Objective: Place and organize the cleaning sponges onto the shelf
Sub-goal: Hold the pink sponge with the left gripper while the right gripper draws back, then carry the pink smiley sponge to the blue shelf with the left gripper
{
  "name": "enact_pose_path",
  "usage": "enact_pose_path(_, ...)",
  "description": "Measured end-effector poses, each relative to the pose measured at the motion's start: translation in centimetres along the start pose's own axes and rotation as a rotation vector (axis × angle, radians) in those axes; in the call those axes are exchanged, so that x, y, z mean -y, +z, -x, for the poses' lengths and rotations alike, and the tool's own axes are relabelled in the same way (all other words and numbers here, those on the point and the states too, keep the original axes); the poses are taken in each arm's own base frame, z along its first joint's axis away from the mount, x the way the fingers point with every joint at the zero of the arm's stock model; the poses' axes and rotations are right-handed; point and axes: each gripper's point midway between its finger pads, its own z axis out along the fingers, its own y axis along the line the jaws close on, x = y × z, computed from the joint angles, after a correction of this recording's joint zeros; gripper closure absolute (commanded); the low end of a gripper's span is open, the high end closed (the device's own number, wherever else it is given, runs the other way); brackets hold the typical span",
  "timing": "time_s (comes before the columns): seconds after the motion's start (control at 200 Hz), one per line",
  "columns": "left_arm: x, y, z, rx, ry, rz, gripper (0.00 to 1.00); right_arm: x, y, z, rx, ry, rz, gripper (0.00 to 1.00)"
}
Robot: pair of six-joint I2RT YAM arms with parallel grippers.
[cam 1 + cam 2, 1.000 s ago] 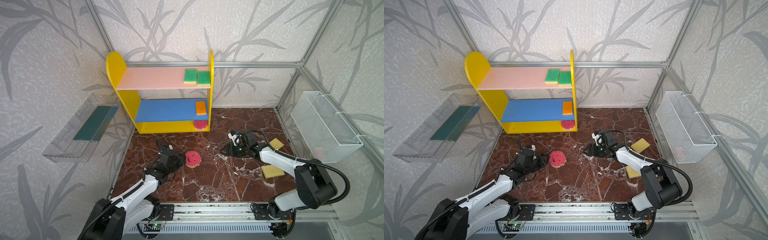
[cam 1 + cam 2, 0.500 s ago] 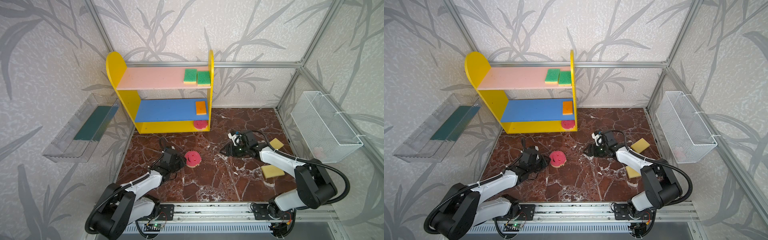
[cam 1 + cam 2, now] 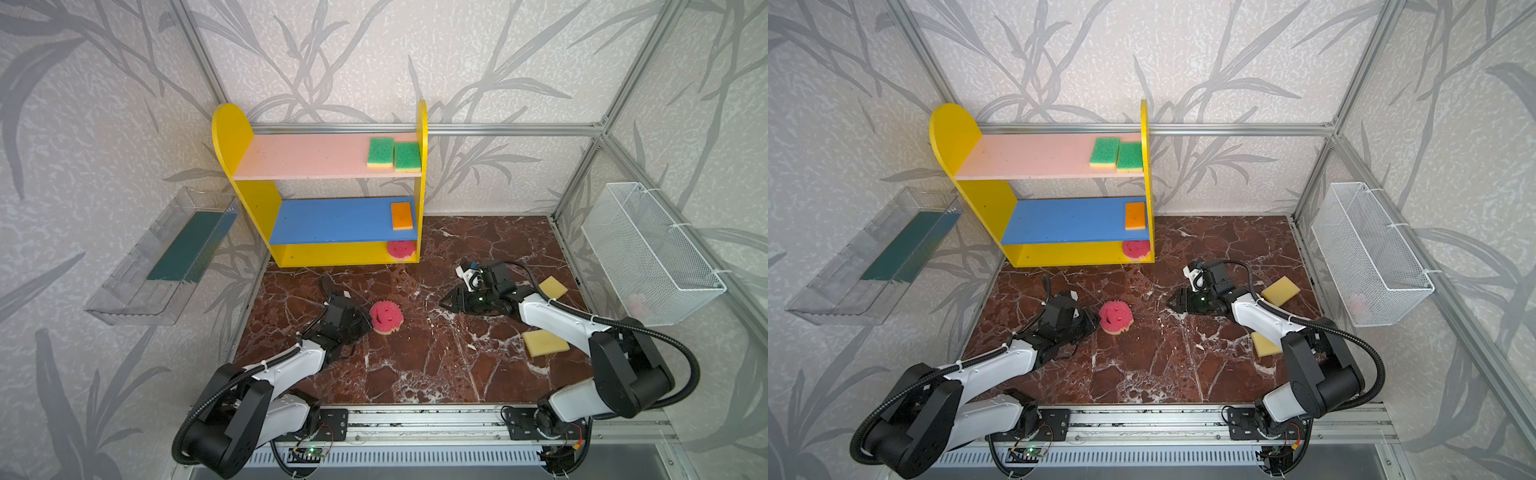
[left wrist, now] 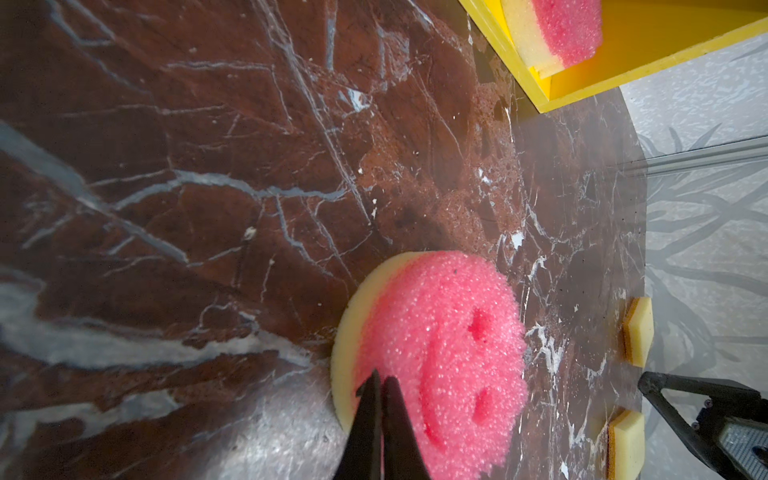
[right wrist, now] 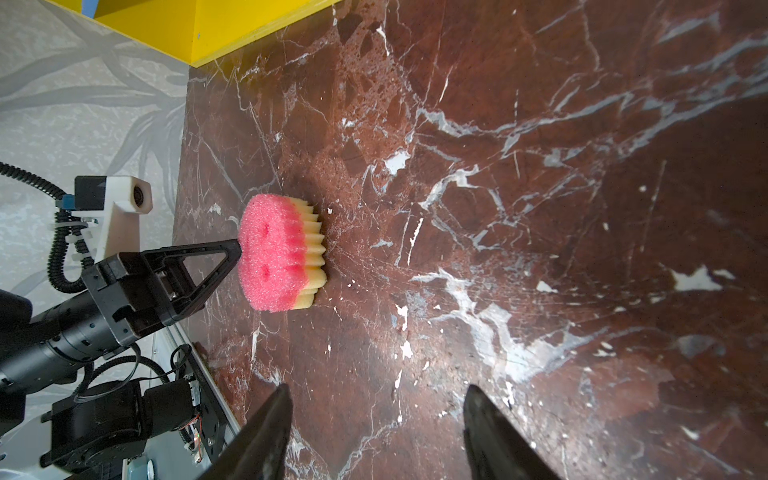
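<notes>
Left gripper [image 3: 368,322] [image 3: 1096,320] sits low over the marble floor [image 3: 415,365], out in front of the shelf [image 3: 245,137] [image 3: 955,129]. Its fingers are pressed together, with only a thin slit showing in the left wrist view [image 4: 376,390]. The tips touch the rim of the pink smiley sponge [image 3: 386,318] [image 3: 1116,318] [image 4: 449,357] [image 5: 274,257]; no foam is visible between them.

The smiley sponge lies on the floor in front of the shelf, toward its right end, pink face up with a yellow layer below.

Right gripper [image 3: 442,302] [image 3: 1170,305] [image 5: 376,388] is front-right of the shelf, past its right side panel. Its jaws are spread with nothing between them. It points toward the smiley sponge and is well apart from it.

On the shelf, all at the right end:
- Pink upper board: green sponge [image 3: 380,153] and second green sponge [image 3: 407,156], side by side.
- Blue middle board: orange sponge [image 3: 402,216].
- Yellow base: second pink round sponge [image 3: 401,250], partly hidden under the blue board.

Off the shelf, on the floor well to its right: yellow sponge [image 3: 552,286], and another yellow sponge [image 3: 545,343] further out front. The two are apart.
</notes>
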Motion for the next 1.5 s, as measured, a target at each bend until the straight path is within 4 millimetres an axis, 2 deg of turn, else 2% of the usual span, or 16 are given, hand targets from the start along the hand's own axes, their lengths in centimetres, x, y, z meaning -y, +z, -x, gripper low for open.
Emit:
enact_pose_path(0.225,0.3,-0.6,0.9,0.045,-0.037,-0.006,1.00,0.0,-0.1,0.0,0.002,0.000,0.000,0.35)
enact_pose_path(0.465,2.0,-1.3,4.9,0.168,-0.082,-0.015,1.00,-0.1,-0.5,0.4,0.019,-0.002,0.002,0.35)
enact_pose_path(0.78,2.3,2.2,9.6,0.253,-0.188,0.003,1.00,0.4,-0.8,0.9,0.033,0.009,-0.005,0.35)
enact_pose_path(1.03,3.7,4.3,13.7,0.334,-0.215,-0.027,1.00,0.8,-1.0,1.2,0.040,0.013,-0.010,0.35)
enact_pose_path(1.344,3.4,6.0,18.0,0.397,-0.248,-0.016,1.00,0.8,-1.0,1.2,0.041,0.013,-0.010,0.35)
enact_pose_path(1.499,4.0,6.7,19.9,0.421,-0.247,-0.023,1.00,0.8,-1.0,1.2,0.041,0.013,-0.011,0.35)
